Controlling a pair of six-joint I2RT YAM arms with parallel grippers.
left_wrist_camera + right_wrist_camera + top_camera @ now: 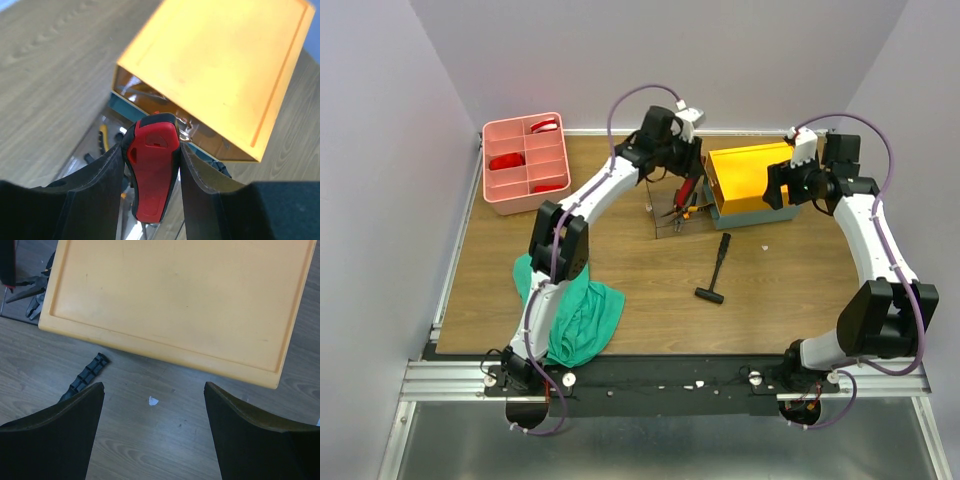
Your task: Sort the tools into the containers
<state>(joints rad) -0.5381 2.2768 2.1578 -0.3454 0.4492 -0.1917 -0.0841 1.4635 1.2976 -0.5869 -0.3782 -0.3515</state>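
My left gripper [687, 168] is shut on a red-handled tool [686, 190] and holds it upright just left of the toolbox [750, 172], which has a yellow top and a grey base. In the left wrist view the red handle [152, 170] sits between my fingers [100, 185], with the toolbox [220, 65] beyond. Below it, pliers and other tools [678, 212] lie in a clear tray. A black hammer [716, 268] lies on the table. My right gripper [783, 185] is open and empty over the toolbox's near edge [175, 295]. The pink tray [520, 120] stands far left.
A green cloth [582, 315] lies by the left arm's base. Red-handled items [506, 160] lie in the pink tray's compartments. The right wrist view shows the hammer's handle [87, 372], pliers [32, 295] and a white scrap [153, 400] on the wood.
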